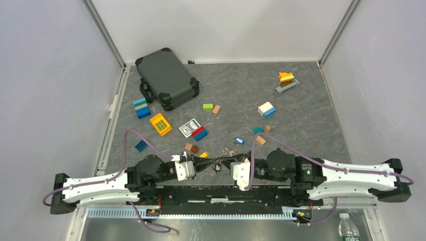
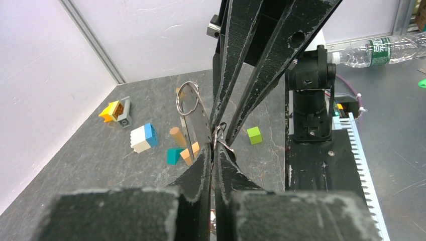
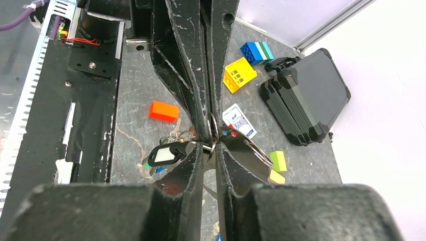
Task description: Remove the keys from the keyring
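Two robot arms are meeting nose to nose over the near edge of the grey table (image 1: pixel 301 115), with the keyring (image 3: pixel 214 138) hanging in the air between them. The left gripper (image 2: pixel 215 148) is clamping its fingers tight on the thin wire loop. The right gripper (image 3: pixel 210 149) is reaching in from the opposite side, its fingers narrowed to a slit around the same loop. Whether they are actually pinching it cannot be told.

A bunch of small silver keys (image 3: pixel 175 135) is dangling from the ring just beside the fingertips, next to a black tag with a white label (image 3: pixel 163 154). A flat metal plate (image 2: pixel 198 120) carrying a small split ring (image 2: pixel 187 99) is sticking out on the other side.

Farther back on the table, a dark hard case (image 1: pixel 168 78), a playing-card box (image 1: pixel 190 127) and scattered coloured blocks, among them a yellow one (image 1: pixel 161 124), are lying well apart from the arms.
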Controlling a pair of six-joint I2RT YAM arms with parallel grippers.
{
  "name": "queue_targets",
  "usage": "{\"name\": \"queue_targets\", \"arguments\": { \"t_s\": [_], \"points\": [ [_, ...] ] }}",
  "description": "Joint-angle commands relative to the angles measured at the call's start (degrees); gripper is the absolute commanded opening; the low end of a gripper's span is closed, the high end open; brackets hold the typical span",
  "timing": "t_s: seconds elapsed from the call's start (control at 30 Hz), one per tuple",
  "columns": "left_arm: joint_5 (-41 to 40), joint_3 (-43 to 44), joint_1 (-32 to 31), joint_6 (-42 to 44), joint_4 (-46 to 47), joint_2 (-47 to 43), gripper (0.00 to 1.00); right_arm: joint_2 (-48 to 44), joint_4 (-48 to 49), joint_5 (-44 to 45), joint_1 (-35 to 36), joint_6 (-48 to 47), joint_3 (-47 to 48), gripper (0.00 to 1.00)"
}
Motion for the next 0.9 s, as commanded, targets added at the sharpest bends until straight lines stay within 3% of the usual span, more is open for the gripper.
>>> {"name": "queue_targets", "arguments": {
  "t_s": [0.0, 0.3, 0.87],
  "points": [
    [7.39, 2.4, -0.89, -2.65, 4.56, 2.11, 0.02, 0.2, 11.84, -1.07, 0.13, -1.13, -0.34, 0.16],
    [3.92, 2.5, -0.9, -3.5, 4.21, 2.11, 0.02, -1.95, 11.99, -0.54, 0.13, -2.35, -0.93, 0.22],
    [-2.26, 3.52, -0.88, -4.97, 1.45, 2.27, 0.02, -2.8, 9.56, -1.32, 0.13, -4.97, 0.19, 0.22]
  ]
}}
